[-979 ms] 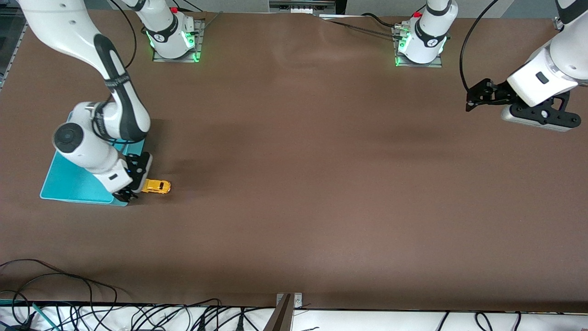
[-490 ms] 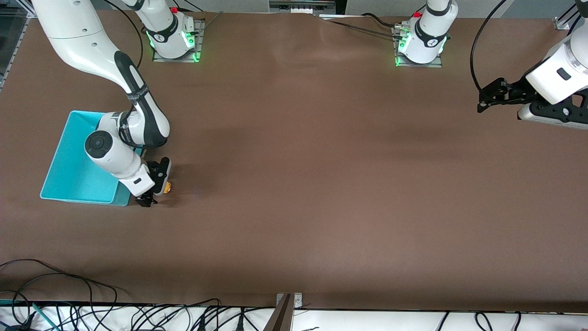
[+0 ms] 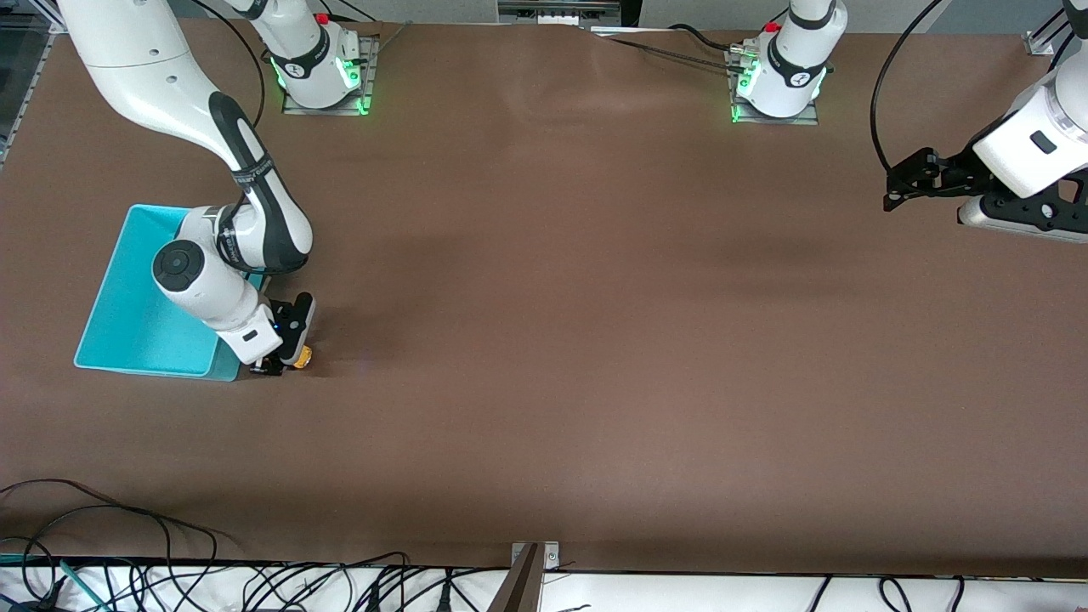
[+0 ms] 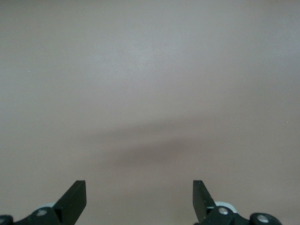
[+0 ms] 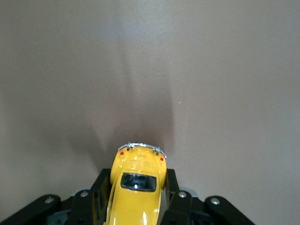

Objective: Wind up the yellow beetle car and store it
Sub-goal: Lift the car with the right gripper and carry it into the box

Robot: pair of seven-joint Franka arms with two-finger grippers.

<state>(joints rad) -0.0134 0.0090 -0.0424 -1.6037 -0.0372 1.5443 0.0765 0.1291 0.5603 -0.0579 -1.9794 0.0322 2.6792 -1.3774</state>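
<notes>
The yellow beetle car (image 5: 136,187) sits between the fingers of my right gripper (image 5: 136,197), which are shut on its sides. In the front view only a small yellow tip of the car (image 3: 303,355) shows under my right gripper (image 3: 285,361), low at the table beside the teal bin (image 3: 127,323). My left gripper (image 3: 903,183) is open and empty, held above the table at the left arm's end. Its two fingertips (image 4: 75,197) frame bare table in the left wrist view.
The teal bin stands at the right arm's end of the table, partly covered by the right arm. Cables (image 3: 102,544) lie along the table edge nearest the camera. The arm bases (image 3: 319,64) stand at the table's far edge.
My right gripper has moved over the car and shut on it; the car, fully visible a second ago, is now mostly hidden. The left arm drew back toward its end of the table.
</notes>
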